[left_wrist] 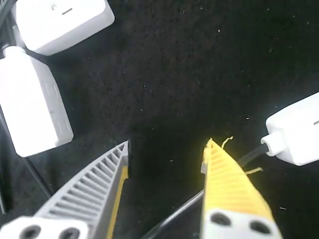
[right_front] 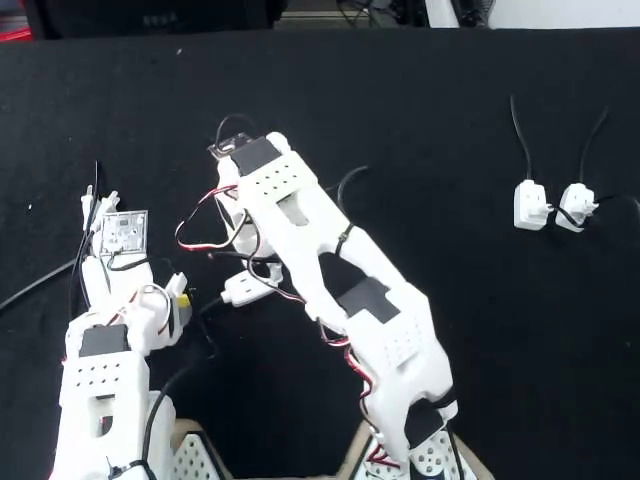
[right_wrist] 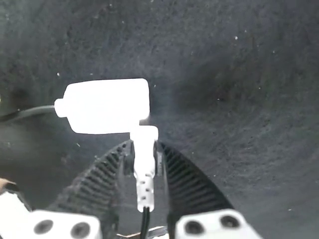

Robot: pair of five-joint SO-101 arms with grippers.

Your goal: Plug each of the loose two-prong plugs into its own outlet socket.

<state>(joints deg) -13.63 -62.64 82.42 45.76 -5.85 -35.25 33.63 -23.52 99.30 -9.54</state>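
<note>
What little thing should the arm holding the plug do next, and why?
Probably open the jaws of the right gripper and let go. The plug pinched between them sits butted against the socket, and no prongs show between the two. It looks pushed home, though the joint itself is hard to see.

Even, soft light falls across the matte black cloth (right_front: 450, 330). In the right wrist view the outlet socket (right_wrist: 107, 106) and plug (right_wrist: 144, 159) glare to flat white, and a soft shadow lies at two o'clock from them.
</note>
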